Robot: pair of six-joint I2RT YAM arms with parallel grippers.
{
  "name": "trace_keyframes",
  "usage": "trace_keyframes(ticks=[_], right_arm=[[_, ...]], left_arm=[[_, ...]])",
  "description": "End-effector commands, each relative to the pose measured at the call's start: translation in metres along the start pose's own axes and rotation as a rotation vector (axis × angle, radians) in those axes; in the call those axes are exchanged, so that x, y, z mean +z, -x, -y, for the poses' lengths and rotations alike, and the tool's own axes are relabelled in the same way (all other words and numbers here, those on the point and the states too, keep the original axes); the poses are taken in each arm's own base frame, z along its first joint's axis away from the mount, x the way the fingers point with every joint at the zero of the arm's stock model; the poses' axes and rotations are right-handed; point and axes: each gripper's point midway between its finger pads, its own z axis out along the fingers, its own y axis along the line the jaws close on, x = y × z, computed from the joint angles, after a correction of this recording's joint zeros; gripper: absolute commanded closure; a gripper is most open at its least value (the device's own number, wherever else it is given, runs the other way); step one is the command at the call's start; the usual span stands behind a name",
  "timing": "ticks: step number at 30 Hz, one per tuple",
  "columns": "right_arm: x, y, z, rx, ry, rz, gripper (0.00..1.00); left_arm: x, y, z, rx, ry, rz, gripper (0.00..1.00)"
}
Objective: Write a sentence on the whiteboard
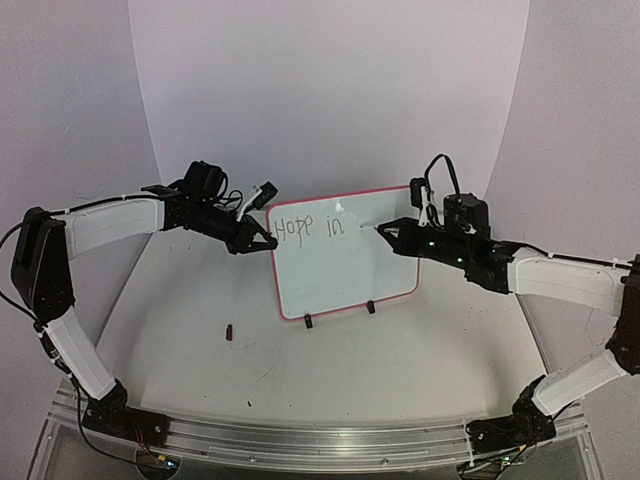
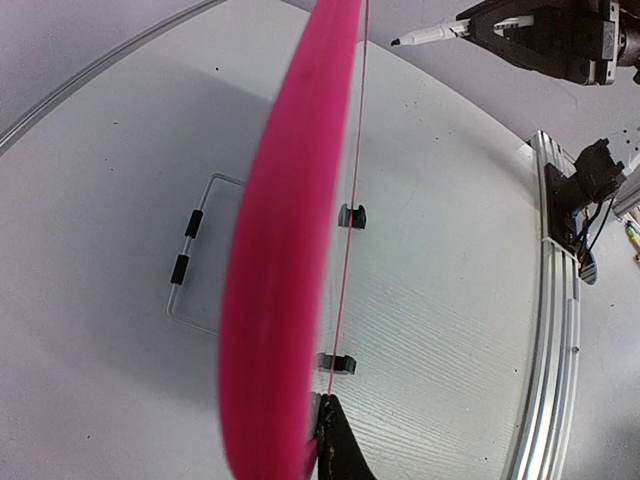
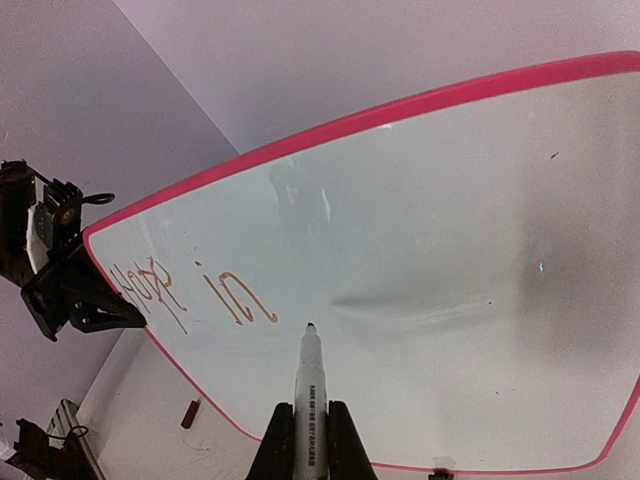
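The whiteboard [image 1: 350,270] stands upright on two black feet at mid table. "Hope in" of the sentence [image 1: 308,227] runs along its top left. My left gripper [image 1: 262,240] is shut on the board's upper left edge. In the left wrist view the pink rim [image 2: 285,250] fills the middle, edge-on, pinched at my left gripper [image 2: 318,445]. My right gripper [image 3: 309,445] is shut on a white marker [image 3: 309,385]. Its tip sits just right of "in" of the sentence [image 3: 190,290], a hair off the whiteboard [image 3: 450,230].
A small dark red cap [image 1: 231,331] lies on the table left of the board's feet [image 1: 308,321]. An aluminium rail [image 1: 320,440] runs along the near edge. White walls close in behind and at both sides.
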Motion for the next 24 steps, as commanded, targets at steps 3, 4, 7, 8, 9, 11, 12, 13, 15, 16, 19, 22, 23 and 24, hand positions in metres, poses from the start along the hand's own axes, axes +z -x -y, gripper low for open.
trace_keyframes(ticks=[3, 4, 7, 8, 9, 11, 12, 13, 15, 16, 19, 22, 23, 24], right_arm=[[0.006, 0.032, -0.009, 0.005, 0.017, 0.104, 1.0], [0.007, 0.032, -0.008, 0.007, 0.012, 0.106, 1.0], [0.009, 0.032, -0.005, 0.011, 0.004, 0.112, 1.0], [0.01, 0.032, -0.005, 0.012, 0.004, 0.114, 1.0], [0.011, 0.033, -0.005, 0.013, 0.004, 0.117, 1.0], [0.012, 0.035, -0.005, 0.014, 0.003, 0.123, 1.0], [0.013, 0.034, -0.004, 0.017, 0.001, 0.124, 1.0], [0.014, 0.035, -0.004, 0.017, -0.002, 0.126, 1.0], [0.014, 0.035, -0.002, 0.02, -0.011, 0.13, 1.0], [0.014, 0.035, -0.001, 0.022, -0.017, 0.132, 1.0], [0.013, 0.036, 0.004, 0.029, -0.042, 0.144, 1.0], [0.009, 0.037, 0.01, 0.042, -0.073, 0.161, 1.0], [0.008, 0.037, 0.012, 0.044, -0.08, 0.164, 1.0], [0.006, 0.037, 0.013, 0.048, -0.088, 0.17, 1.0]], left_arm=[[0.004, -0.022, -0.016, 0.019, 0.091, -0.092, 1.0], [0.004, -0.022, -0.016, 0.018, 0.091, -0.092, 1.0], [0.004, -0.022, -0.015, 0.019, 0.089, -0.092, 1.0], [0.005, -0.022, -0.015, 0.019, 0.088, -0.093, 1.0], [0.005, -0.022, -0.015, 0.019, 0.089, -0.093, 1.0], [0.005, -0.022, -0.015, 0.019, 0.088, -0.093, 1.0], [0.005, -0.023, -0.015, 0.019, 0.087, -0.094, 1.0], [0.005, -0.022, -0.014, 0.02, 0.086, -0.094, 1.0], [0.005, -0.023, -0.015, 0.018, 0.087, -0.094, 1.0], [0.005, -0.023, -0.015, 0.019, 0.087, -0.094, 1.0], [0.005, -0.023, -0.015, 0.019, 0.087, -0.095, 1.0], [0.005, -0.023, -0.015, 0.019, 0.087, -0.094, 1.0], [0.006, -0.023, -0.015, 0.02, 0.086, -0.095, 1.0], [0.006, -0.023, -0.015, 0.02, 0.086, -0.095, 1.0]])
